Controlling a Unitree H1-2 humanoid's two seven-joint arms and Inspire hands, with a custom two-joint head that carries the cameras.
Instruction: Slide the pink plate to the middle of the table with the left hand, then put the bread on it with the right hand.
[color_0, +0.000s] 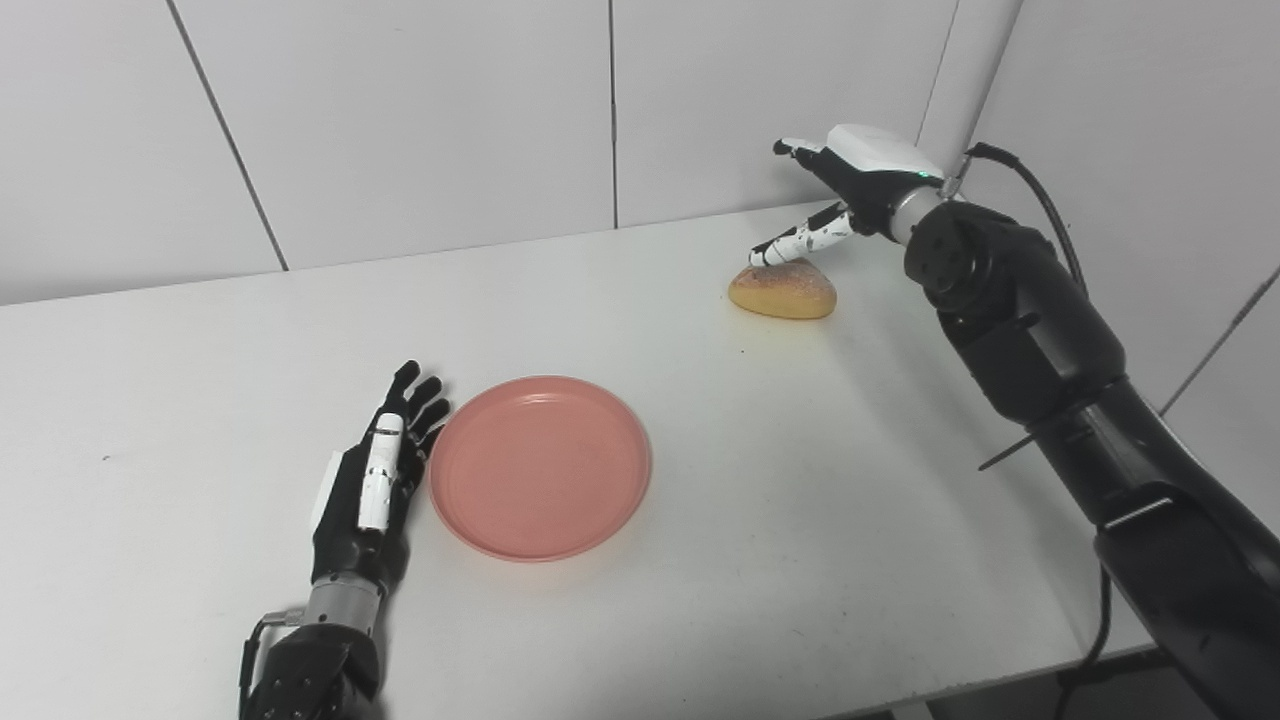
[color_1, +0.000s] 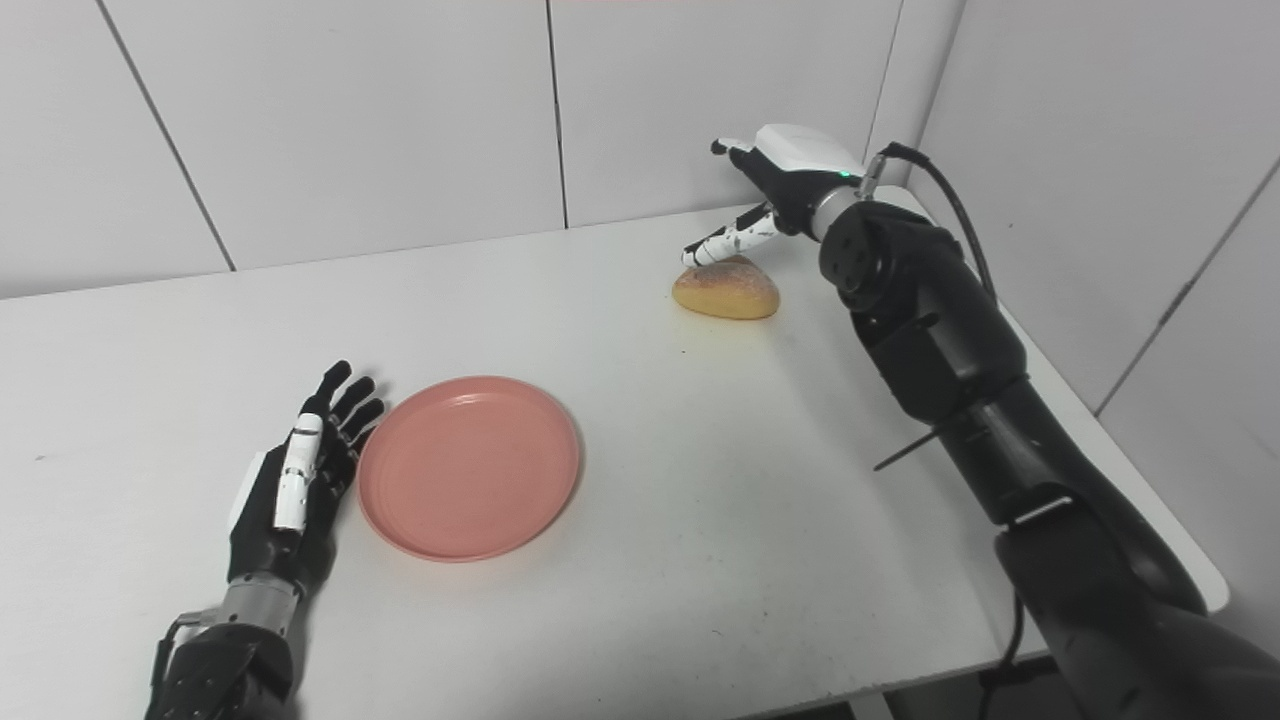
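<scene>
The pink plate (color_0: 540, 465) lies flat on the white table (color_0: 800, 520), left of centre. My left hand (color_0: 375, 475) rests open beside the plate's left rim, fingers straight and pointing away from me, touching or nearly touching the rim. A golden bread roll (color_0: 783, 289) sits at the far right of the table near the wall. My right hand (color_0: 835, 195) hovers open just above and behind the bread, its thumb (color_0: 795, 242) reaching down to the roll's top. The rest of its fingers point left, close together.
White panelled walls (color_0: 420, 120) close the table's far side and right corner. The table's front edge (color_0: 960, 680) runs along the lower right. A black cable (color_0: 1040, 200) loops off the right forearm.
</scene>
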